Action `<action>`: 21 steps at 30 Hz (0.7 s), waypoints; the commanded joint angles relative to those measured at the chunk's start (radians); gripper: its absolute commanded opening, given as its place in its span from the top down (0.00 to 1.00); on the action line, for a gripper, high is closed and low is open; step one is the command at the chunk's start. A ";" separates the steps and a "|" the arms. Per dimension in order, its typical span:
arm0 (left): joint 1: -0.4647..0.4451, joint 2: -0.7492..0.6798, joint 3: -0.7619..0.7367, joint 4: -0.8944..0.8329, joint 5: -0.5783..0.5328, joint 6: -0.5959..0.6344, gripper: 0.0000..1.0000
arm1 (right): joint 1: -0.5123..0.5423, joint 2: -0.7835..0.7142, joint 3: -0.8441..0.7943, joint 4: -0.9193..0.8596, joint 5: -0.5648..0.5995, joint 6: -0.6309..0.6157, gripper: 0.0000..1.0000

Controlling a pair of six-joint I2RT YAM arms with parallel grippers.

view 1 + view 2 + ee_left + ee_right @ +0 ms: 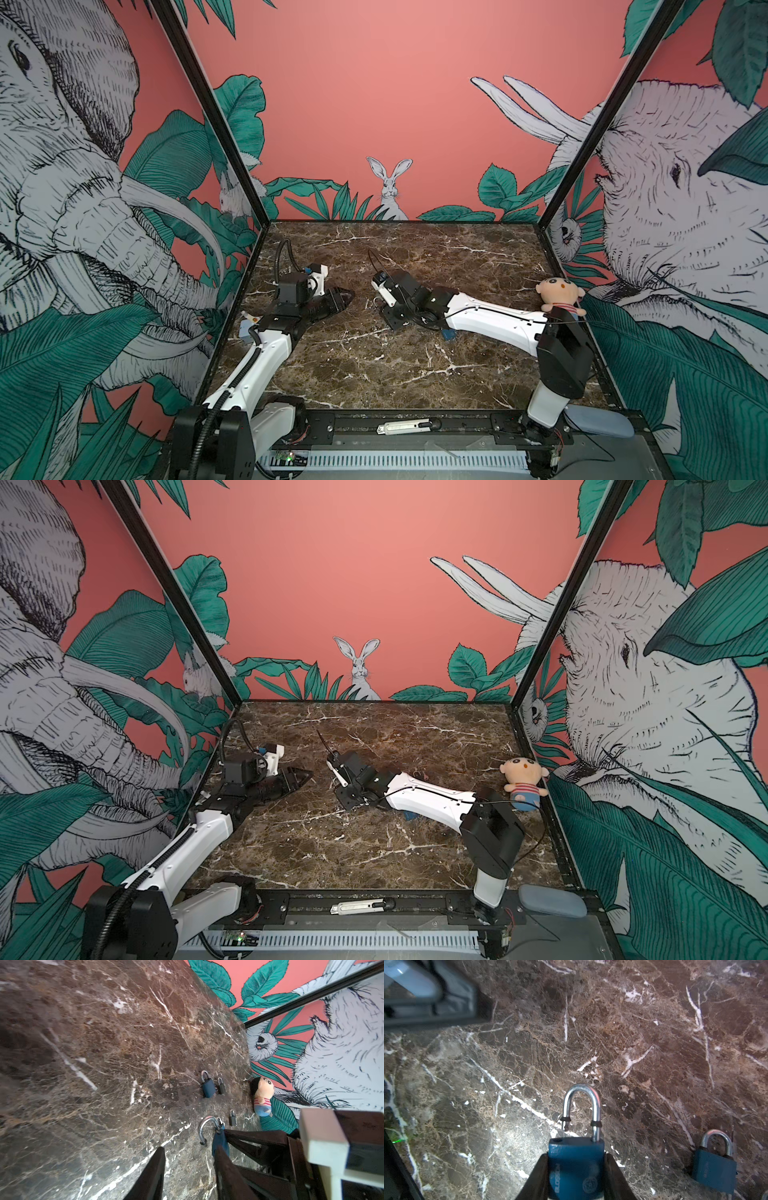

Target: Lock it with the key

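Right claw (576,1157) clamps one blue padlock (576,1169) (shackle (581,1087) open); second blue padlock (714,1169) and two black padlocks (221,1086) (232,1119) sit loose; left claw (189,1148) partly open, empty.

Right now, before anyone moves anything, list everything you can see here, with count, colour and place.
blue padlock: one, blue, held, shackle open
second blue padlock: one, blue, on table
small padlocks: two, black, on table near doll
plush doll: one, peach, table's right edge
utility knife: one, white, front rail
table: one, brown marble
left end effector: one, black, open
right end effector: one, black, shut on blue padlock
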 commanded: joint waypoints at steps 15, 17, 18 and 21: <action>-0.141 0.102 0.019 0.189 0.101 -0.075 0.57 | -0.018 -0.115 -0.028 0.019 -0.069 0.027 0.91; -0.141 0.097 0.019 0.192 0.102 -0.082 0.58 | -0.019 -0.113 -0.026 0.014 -0.064 0.025 0.91; -0.141 0.094 0.019 0.197 0.103 -0.087 0.58 | -0.018 -0.108 -0.021 0.010 -0.064 0.023 0.91; -0.142 0.087 0.025 0.201 0.117 -0.101 0.59 | -0.019 -0.106 -0.019 0.008 -0.060 0.021 0.92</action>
